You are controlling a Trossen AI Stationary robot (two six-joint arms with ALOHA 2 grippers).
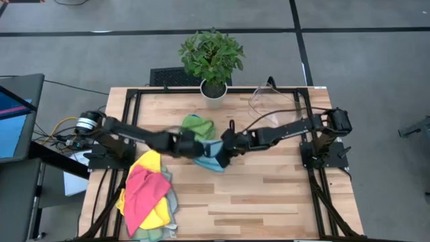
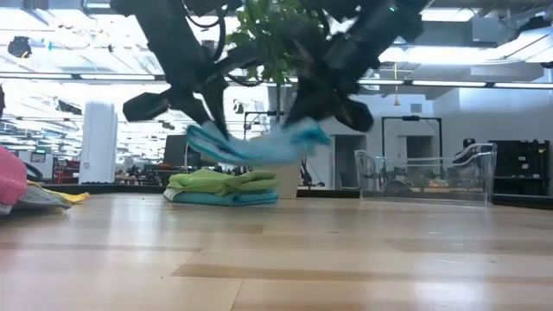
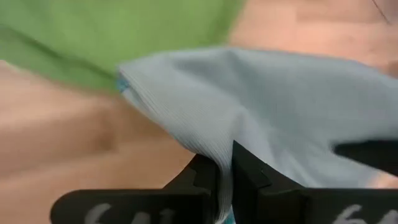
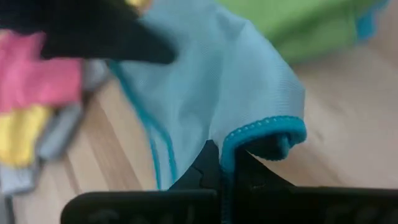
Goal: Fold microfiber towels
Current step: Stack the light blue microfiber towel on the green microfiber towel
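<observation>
A pale teal microfiber towel [image 1: 211, 158] hangs in the air over the table's middle, held between my two grippers. My left gripper [image 1: 190, 144] is shut on its left end and my right gripper [image 1: 227, 143] is shut on its right end. Both slant downward. In the low view the towel [image 2: 255, 145] spans the gap between them, clear of the tabletop. Just beyond it, a folded green towel [image 1: 199, 125] lies on a folded teal one [image 2: 226, 199]. A loose pile of pink and yellow towels [image 1: 146, 193] rests on the table's near left. My left gripper pinches the pale teal towel [image 3: 214, 146] between its two fingers, coming slanting down from the table's left. Edge or fold, I cannot tell. The cloth spreads away from the fingers, off the table. My right gripper pinches the towel at its darker stitched hem [image 4: 231, 144], by a corner that curls over. It comes slanting down from the table's right. The towel is lifted clear and sags a little between the two holds.
A potted plant [image 1: 212, 59] stands at the far edge's middle, and a clear plastic bin [image 1: 269, 98] sits to its right. Bare wood [image 1: 269, 195] lies at the near right. A laptop [image 1: 13, 117] sits off the table's left.
</observation>
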